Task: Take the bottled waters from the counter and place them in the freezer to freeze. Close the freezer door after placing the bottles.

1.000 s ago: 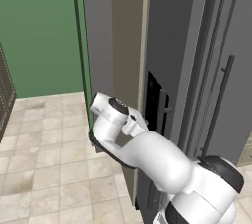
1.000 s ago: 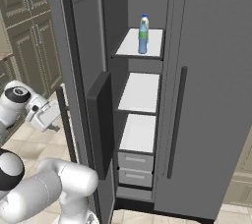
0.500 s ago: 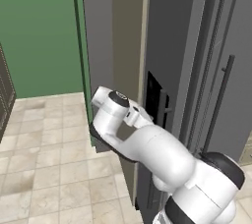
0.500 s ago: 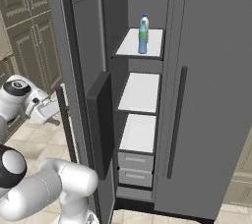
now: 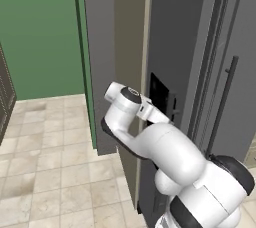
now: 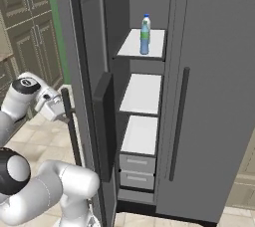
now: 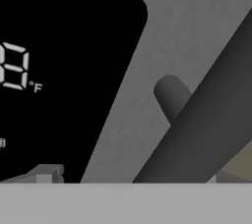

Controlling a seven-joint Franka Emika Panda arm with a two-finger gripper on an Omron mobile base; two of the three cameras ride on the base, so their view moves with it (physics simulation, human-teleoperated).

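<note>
We see the freezer point(image 6: 142, 96) standing open on the left half of the grey side-by-side refrigerator, its long axis upright, with three white shelves stacked above two grey drawers point(image 6: 137, 170) at the bottom. The two bottled waters point(image 6: 145, 35) stand upright on the top shelf point(image 6: 154, 43), one just behind the other, caps pointing up; the nearer one looks blue-green and the farther one paler, and we cannot tell whether they touch. The freezer door point(image 6: 89, 71) is swung out toward us on the left, tall and narrow, its inner face turned toward the shelves in the right base view and its outer face with the black dispenser panel point(image 5: 162, 97) showing in the left base view. The door's long dark bar handle point(image 6: 71, 126) runs vertically down the outer face. The gripper point(image 6: 61, 112) is at this outer face, just beside the handle, with the arm bent round from the near left. In the hand view the handle point(image 7: 206, 134) crosses diagonally very close to the camera, next to the black panel point(image 7: 64, 70) with its lit temperature digits. The fingers are spread wide apart, and we cannot make out anything clamped between them. To the right, the plain grey refrigerator door point(image 6: 214, 96) is shut.
</note>
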